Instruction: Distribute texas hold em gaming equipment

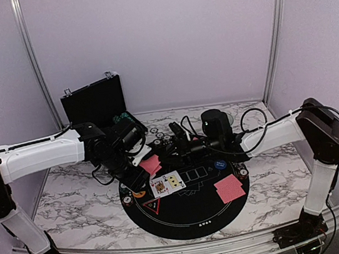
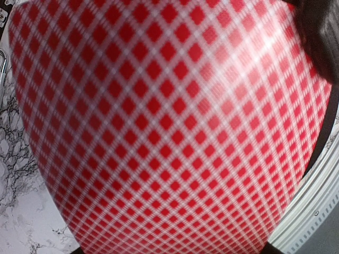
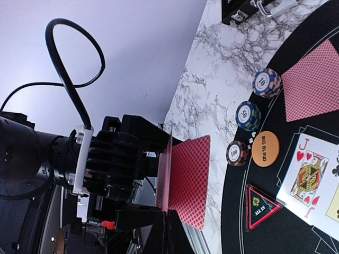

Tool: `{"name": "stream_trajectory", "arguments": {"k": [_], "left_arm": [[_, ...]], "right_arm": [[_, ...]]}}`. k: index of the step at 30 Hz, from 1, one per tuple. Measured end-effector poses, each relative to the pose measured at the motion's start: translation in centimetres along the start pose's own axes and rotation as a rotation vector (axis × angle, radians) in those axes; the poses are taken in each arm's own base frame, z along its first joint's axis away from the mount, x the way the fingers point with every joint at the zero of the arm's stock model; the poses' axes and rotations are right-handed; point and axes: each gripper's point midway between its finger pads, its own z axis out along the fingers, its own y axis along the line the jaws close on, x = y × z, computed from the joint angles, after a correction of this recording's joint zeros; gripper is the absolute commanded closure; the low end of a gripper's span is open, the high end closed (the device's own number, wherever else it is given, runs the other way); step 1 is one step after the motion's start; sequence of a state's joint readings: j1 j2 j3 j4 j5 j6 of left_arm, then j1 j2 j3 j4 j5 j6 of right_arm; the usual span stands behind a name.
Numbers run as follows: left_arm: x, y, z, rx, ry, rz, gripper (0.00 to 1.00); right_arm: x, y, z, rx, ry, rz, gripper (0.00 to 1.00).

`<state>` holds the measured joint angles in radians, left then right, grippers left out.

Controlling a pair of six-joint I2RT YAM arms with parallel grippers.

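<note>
— About the left gripper (image 1: 141,161)?
— Partly spread, pinching red-backed cards (image 2: 169,127) over the far-left edge of the round black mat (image 1: 188,216).
— And the right gripper (image 1: 178,143)?
— Pressed together, hovering near the mat's far edge.
— Any writing?
— "BIG BLIND" on the orange disc (image 3: 265,148), "ALL IN" on the triangle (image 3: 262,206); 10, 50, 100 on the chips (image 3: 248,115) alongside; "J" on the face-up jack (image 3: 310,177).

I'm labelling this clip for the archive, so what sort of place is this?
Probably a robot lab test booth, not a card room: plain walls on metal frame posts, a left arm and right arm bolted to a rail, and a round poker mat.
</note>
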<state>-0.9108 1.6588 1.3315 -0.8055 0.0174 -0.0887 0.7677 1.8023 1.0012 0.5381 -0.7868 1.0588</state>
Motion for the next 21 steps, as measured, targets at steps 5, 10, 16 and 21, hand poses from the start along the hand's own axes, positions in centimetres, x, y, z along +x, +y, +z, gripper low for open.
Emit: {"name": "stream_trajectory", "arguments": {"k": [5,10,16,21], "left_arm": [[0.0,0.0,0.0,0.0,0.0,0.0,0.5],[0.0,0.0,0.0,0.0,0.0,0.001,0.5],[-0.01,0.0,-0.01,0.0,-0.001,0.002,0.5],[0.02,0.01,0.0,0.0,-0.004,0.001,0.5]], "right_arm": [[0.22,0.07,0.14,-0.001,0.005,-0.011,1.0],[0.31,0.03,0.19,0.002,0.008,-0.013,1.0],[0.35,-0.05,0.19,0.005,0.009,-0.009,1.0],[0.34,-0.02,0.2,0.006,0.011,-0.007,1.0]]}}
